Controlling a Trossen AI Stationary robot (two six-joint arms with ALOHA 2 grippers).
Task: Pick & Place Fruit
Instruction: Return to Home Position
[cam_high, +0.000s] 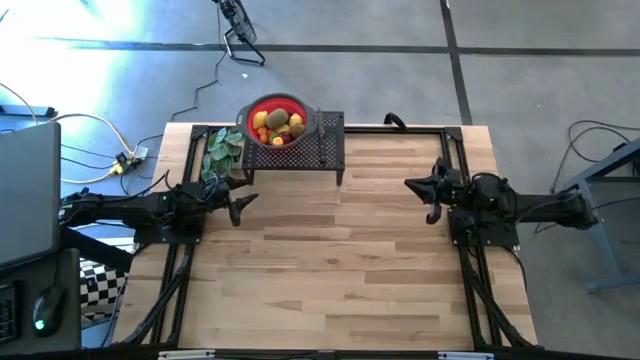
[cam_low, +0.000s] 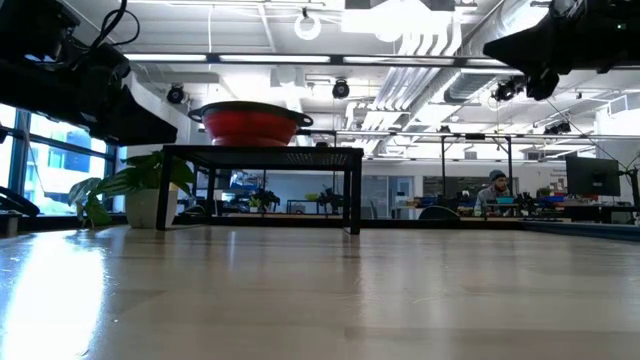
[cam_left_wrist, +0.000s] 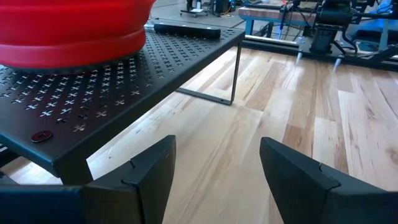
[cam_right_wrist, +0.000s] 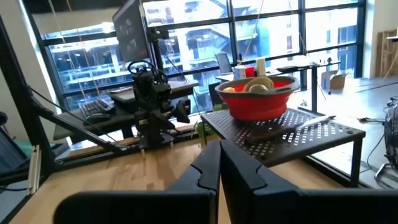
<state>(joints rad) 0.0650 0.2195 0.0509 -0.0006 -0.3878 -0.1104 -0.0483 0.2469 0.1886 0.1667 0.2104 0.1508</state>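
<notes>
Several toy fruits (cam_high: 276, 126), yellow, orange, red and brown, lie piled in a red bowl (cam_high: 254, 106). The bowl stands on a black perforated rack (cam_high: 318, 152) at the table's far edge. In the right wrist view the fruit (cam_right_wrist: 256, 86) shows over the bowl's rim (cam_right_wrist: 261, 102). My left gripper (cam_high: 245, 203) hovers open beside the rack's near left corner, its fingers around nothing (cam_left_wrist: 217, 168). My right gripper (cam_high: 412, 185) is shut at the table's right, pointing toward the rack with nothing in it (cam_right_wrist: 219, 165).
A slim dark knife (cam_left_wrist: 186, 28) lies on the rack beside the bowl. A green leafy plant (cam_high: 222, 150) stands left of the rack. Black frame rails (cam_high: 455, 150) run along both table sides. Bare wood (cam_high: 330, 270) spreads over the middle and near part. A person (cam_low: 494, 190) sits far behind.
</notes>
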